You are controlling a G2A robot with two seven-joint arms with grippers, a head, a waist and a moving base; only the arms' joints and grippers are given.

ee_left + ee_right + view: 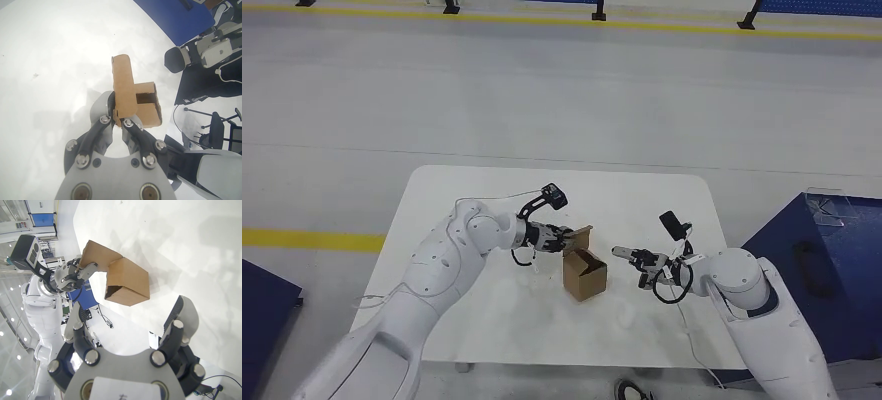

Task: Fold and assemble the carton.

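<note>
- Top view: carton [584, 272] sitting on white bench [472, 300], just below frame centre, between both arms.
- Left wrist view adding grip detail: left tool [117, 113] clamping lower edge of raised flap [123, 85]. Flap standing above carton mouth.
- Same view: shorter flaps lying partly across mouth, dark gap showing between them.
- Right wrist view adding far side: right tool [128, 311] hanging with fingers spread wide, holding nothing, near carton but apart from it.
- Carton appearing plain brown cardboard, body squared up, top unsealed.

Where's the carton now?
Top view: the carton stands on the table, raised flap pinched in the left pincer; the open right pincer sits clear on its other side.
</note>
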